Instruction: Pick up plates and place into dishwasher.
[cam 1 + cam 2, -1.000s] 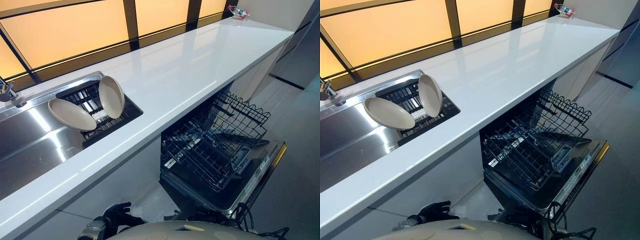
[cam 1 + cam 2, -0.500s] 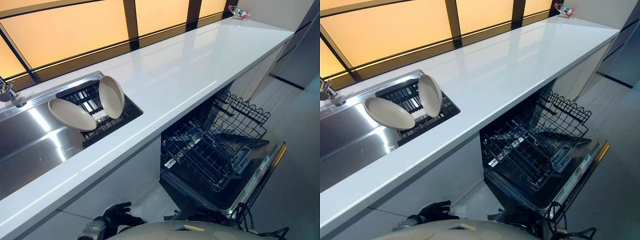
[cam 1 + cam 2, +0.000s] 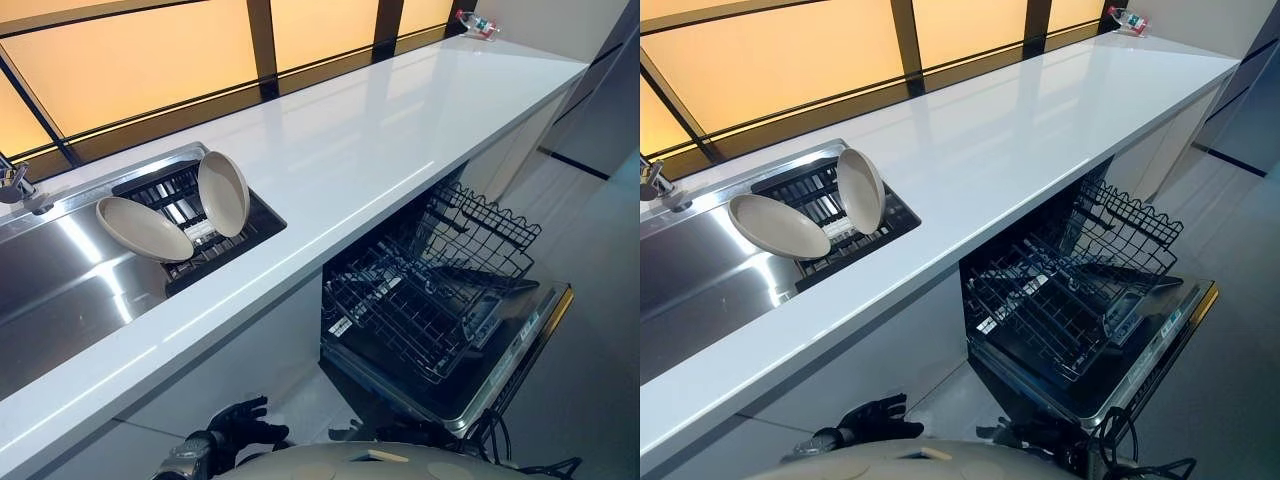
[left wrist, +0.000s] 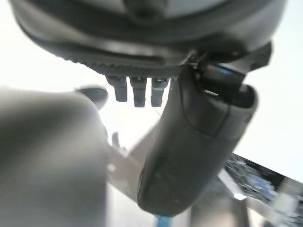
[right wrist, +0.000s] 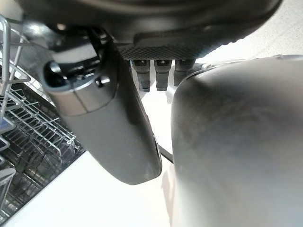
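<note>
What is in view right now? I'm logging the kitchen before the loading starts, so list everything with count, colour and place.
Plates: two, beige, propped in the black drying rack in the sink; one leans low to the left, the other stands nearly upright.
Sink: one, steel, at the worktop's left end.
Tap: one, chrome, behind the sink.
Worktop: one, white, running along the amber window.
Dishwasher: one, door down, under the worktop.
Dishwasher rack: one, black wire, pulled out, no plates in it.
Small item: one, reddish, at the worktop's far end; too small to name.
Left hand: dark, low below the worktop edge, holding nothing.
Right hand: dark, beside the dishwasher rack, holding nothing.
</note>
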Tool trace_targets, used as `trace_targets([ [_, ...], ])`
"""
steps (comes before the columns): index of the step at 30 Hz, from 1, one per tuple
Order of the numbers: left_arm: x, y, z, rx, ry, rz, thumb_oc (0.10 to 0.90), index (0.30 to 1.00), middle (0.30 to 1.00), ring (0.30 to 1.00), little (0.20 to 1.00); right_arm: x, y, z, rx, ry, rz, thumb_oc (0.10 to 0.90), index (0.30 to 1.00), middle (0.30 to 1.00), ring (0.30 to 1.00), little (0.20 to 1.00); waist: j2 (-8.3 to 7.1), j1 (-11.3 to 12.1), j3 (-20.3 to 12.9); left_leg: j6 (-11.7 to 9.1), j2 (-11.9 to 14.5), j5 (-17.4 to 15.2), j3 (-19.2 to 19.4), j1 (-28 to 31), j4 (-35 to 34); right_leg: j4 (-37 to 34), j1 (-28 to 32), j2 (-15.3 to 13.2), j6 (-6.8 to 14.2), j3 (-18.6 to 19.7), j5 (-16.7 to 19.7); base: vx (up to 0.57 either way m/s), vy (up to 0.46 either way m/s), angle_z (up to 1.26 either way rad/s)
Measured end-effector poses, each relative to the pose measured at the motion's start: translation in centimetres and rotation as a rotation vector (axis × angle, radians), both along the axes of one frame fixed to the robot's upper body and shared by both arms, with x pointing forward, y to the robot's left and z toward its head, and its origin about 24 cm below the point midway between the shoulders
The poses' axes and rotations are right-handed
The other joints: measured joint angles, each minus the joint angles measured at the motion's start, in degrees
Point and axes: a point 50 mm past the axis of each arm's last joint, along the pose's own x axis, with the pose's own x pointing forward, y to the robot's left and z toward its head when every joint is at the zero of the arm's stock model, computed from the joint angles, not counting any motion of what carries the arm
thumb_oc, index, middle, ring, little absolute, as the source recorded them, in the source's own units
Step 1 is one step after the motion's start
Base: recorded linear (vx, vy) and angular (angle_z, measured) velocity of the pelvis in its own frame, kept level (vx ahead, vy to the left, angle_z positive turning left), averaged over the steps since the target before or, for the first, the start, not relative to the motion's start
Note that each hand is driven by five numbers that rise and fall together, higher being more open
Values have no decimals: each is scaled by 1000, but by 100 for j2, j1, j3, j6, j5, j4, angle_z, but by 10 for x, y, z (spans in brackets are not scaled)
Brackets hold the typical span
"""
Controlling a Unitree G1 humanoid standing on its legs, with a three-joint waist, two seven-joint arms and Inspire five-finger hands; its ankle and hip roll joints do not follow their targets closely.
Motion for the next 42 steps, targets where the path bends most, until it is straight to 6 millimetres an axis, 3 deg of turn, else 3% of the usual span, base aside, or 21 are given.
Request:
trace_targets([
  [10, 56, -27, 56, -463, -184, -266, 800, 900, 900, 900, 900, 10, -7, 6, 17, -11, 47, 800, 900, 900, 900, 900, 72, -27, 88, -1, 0, 0, 24, 2, 0, 1, 2, 2, -11, 24, 10, 0, 0, 0],
  [13, 72, -34, 87, -612, -229, -399, 800, 900, 900, 900, 900, 11, -9, 7, 25, -10, 46, 800, 900, 900, 900, 900, 62, -20, 117, -1, -2, 0, 30, 0, 0, 1, -2, 1, -9, 29, 10, 0, 0, 0],
  [19, 88, -107, 165, -1189, -343, -504, 800, 900, 900, 900, 900, 13, -7, 8, 33, -17, 39, 800, 900, 900, 900, 900, 1, 28, 200, 9, -8, -5, 24, -2, 1, 1, 0, -10, -2, 34, 8, -1, -5, 0],
  [21, 94, -122, 179, -1307, -369, -490, 800, 900, 900, 900, 900, 15, -6, 8, 33, -22, 40, 800, 900, 900, 900, 900, 3, -24, 200, 4, -8, -8, 35, -2, 1, 1, -3, 2, 4, 39, 3, 0, -7, -4],
  [27, 107, -130, 213, -1403, -486, -468, 800, 900, 900, 900, 900, 19, -3, 8, 30, -32, 59, 800, 900, 900, 900, 900, 6, -178, 200, 0, -5, -13, 40, -1, 3, 1, -3, 8, -9, 49, 12, 0, 0, 0],
  [32, 123, -113, 251, -1212, -784, -524, 800, 900, 900, 900, 900, 13, -2, 6, 17, -24, 45, 800, 900, 900, 900, 900, 17, -155, 193, 2, -10, -14, 3, -2, 2, 1, 14, 3, -8, 16, 11, 4, 5, 3],
  [36, 140, -83, 284, -827, -1142, -478, 800, 900, 900, 900, 900, 9, -1, 5, 9, -30, 21, 800, 900, 900, 900, 900, 54, -151, 174, 1, -10, -13, -46, -5, 1, 0, 29, 2, -5, -16, 8, 13, 0, 3],
  [39, 153, -43, 309, -331, -1470, -290, 800, 900, 900, 900, 900, 3, -2, 4, 4, -41, 6, 800, 900, 900, 900, 900, 94, -131, 153, 0, -8, -13, -84, -5, 2, -4, 42, 1, -8, -37, 8, 11, -6, 2],
  [42, 151, -2, 341, 184, -1757, -91, 800, 900, 900, 900, 900, -2, -2, 2, -1, -48, -1, 800, 900, 900, 900, 900, 99, -82, 149, -6, -7, -9, -113, -21, 2, -8, 42, 5, -9, -66, 6, 20, -16, 6],
])
